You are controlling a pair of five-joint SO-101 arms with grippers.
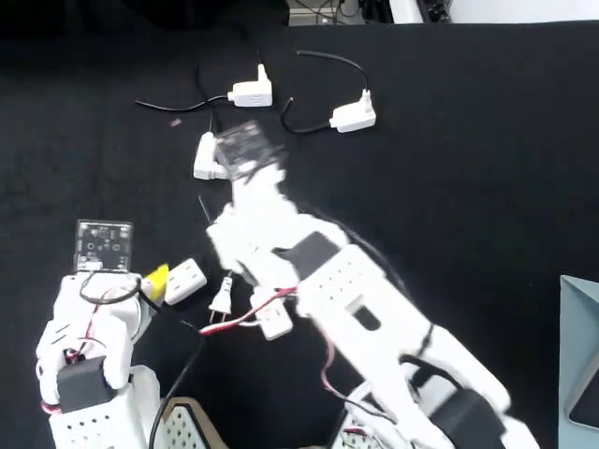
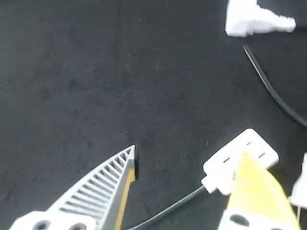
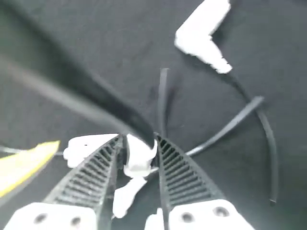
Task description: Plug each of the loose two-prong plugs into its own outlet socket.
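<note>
My right gripper (image 3: 139, 143) is shut on a small white two-prong plug (image 3: 139, 157), and its black cable runs up past the camera. My right arm (image 1: 309, 271) stretches across the middle of the black table. A white outlet socket (image 1: 185, 279) lies at front left. My left gripper (image 2: 189, 155) is open, with its yellow finger (image 2: 254, 187) over the socket (image 2: 223, 167) and the other finger apart on bare cloth. A loose white plug (image 1: 222, 299) lies just right of the socket. A white plug-and-socket pair lies farther back.
Two white plug-and-socket pairs (image 1: 251, 94) (image 1: 353, 114) with black cables lie at the back. A small white block (image 1: 273, 324) and red wires sit under my right arm. A grey-blue tray (image 1: 580, 346) stands at the right edge. Free cloth spreads right and far left.
</note>
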